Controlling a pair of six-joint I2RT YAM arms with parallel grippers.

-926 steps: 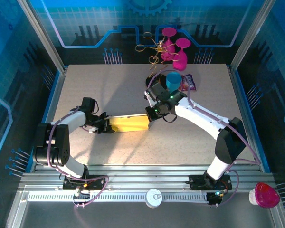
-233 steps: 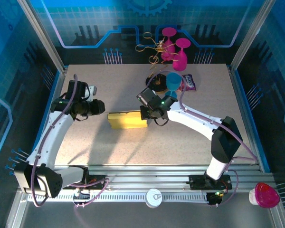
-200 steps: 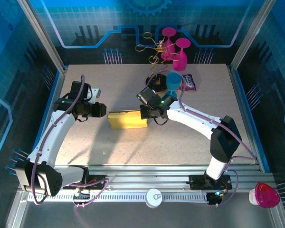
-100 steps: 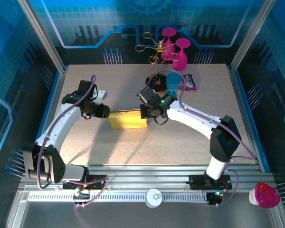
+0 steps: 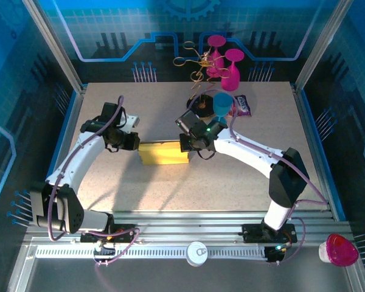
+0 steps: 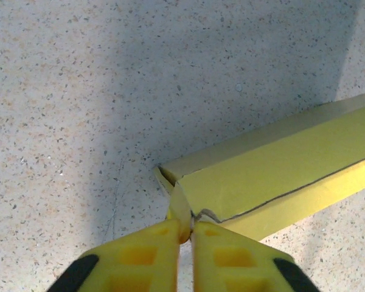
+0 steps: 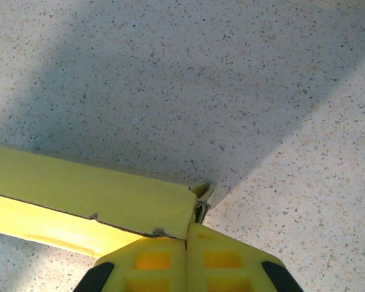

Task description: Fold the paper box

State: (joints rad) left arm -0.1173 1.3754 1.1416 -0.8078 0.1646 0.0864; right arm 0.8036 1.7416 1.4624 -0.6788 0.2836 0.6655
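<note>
Both reaching inward, left gripper (image 6: pixel 185 234) and right gripper (image 7: pixel 187 234) pinch shut on opposite paper box (image 5: pixel 164 153) ends.

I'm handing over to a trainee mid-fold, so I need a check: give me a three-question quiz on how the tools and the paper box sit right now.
1. True or false: the paper box lies spread out as an open, unfolded sheet.
2. What is the left tool closed on? A) a thin flap at the box's corner; B) the middle of the box's top face; C) nothing at all.
3. Fill in: the right tool is shut at the box's ___ end.

Key: 1 false; 2 A; 3 right.
</note>
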